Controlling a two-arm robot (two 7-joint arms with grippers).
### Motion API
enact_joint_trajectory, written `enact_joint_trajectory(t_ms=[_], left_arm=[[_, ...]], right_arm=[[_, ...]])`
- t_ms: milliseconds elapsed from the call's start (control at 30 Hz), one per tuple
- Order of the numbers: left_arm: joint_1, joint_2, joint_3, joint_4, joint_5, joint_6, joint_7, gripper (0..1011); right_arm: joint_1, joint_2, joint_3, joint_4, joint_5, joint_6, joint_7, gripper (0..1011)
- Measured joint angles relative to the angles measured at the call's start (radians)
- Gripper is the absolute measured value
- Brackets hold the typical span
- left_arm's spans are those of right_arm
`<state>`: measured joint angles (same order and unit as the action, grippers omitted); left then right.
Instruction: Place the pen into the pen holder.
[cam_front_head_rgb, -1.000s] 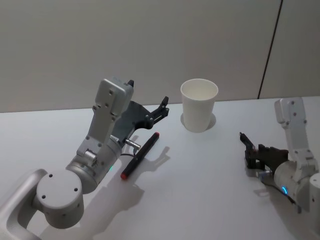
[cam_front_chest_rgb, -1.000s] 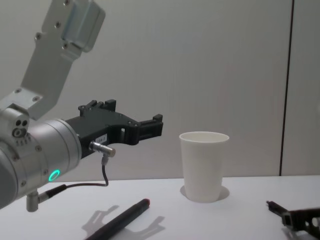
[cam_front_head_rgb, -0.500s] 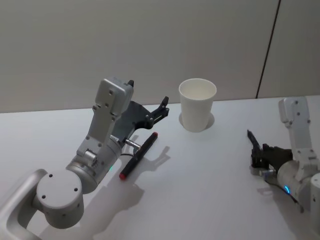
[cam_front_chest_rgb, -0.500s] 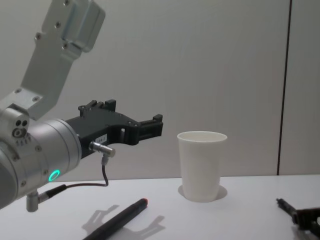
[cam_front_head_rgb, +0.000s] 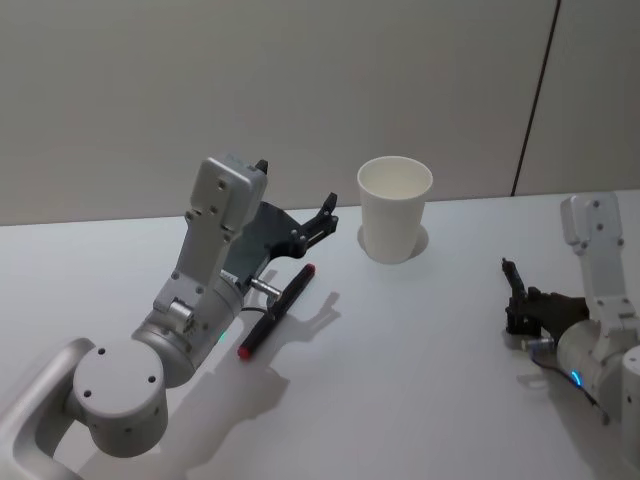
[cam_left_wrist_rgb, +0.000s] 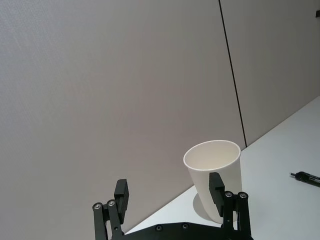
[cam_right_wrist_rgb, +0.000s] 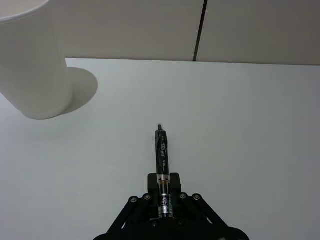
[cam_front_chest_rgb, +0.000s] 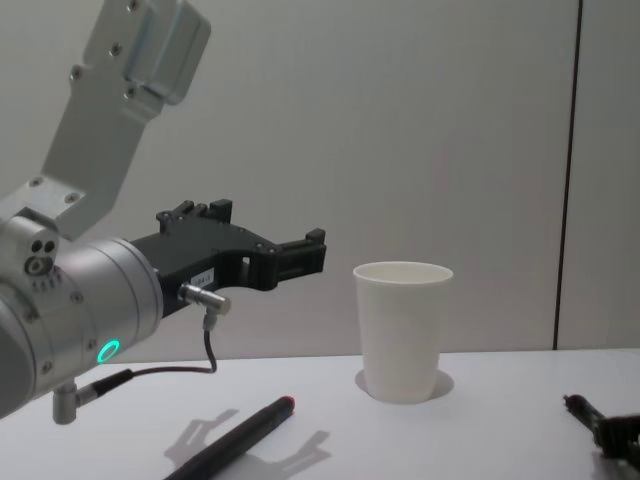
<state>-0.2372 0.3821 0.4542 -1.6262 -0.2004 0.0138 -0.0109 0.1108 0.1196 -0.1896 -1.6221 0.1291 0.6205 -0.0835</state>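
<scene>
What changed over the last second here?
The right gripper, shut on the black pen, drew off toward the robot's right, away from the pen holder. The left gripper stayed open and raised above the red-tipped pen lying on the table; the holder stayed put.

in the right wrist view the rear of the black pen (cam_right_wrist_rgb: 162, 150) vanishes inside the clamped right gripper (cam_right_wrist_rgb: 162, 181), and the print on its barrel is too small to read. ahead of that gripper and off to one side, the pen holder (cam_right_wrist_rgb: 30, 65) is cut by the picture's edge, most of its mouth out of frame. in the left wrist view one finger of the left gripper (cam_left_wrist_rgb: 169, 189) covers part of the pen holder's lower wall. in the chest view the red-tipped pen (cam_front_chest_rgb: 245, 435), below the left gripper, runs off the bottom edge, and the right gripper is clipped at the lower corner.
</scene>
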Motion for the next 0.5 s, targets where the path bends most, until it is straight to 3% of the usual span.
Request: enact_joint_trajectory(t_ms=[500], left_arm=[[0.0, 0.0, 0.0, 0.0, 0.0, 0.0, 0.0, 1001]], right_arm=[[-0.005, -0.001, -0.001, 0.003, -0.02, -0.037, 0.025, 131]])
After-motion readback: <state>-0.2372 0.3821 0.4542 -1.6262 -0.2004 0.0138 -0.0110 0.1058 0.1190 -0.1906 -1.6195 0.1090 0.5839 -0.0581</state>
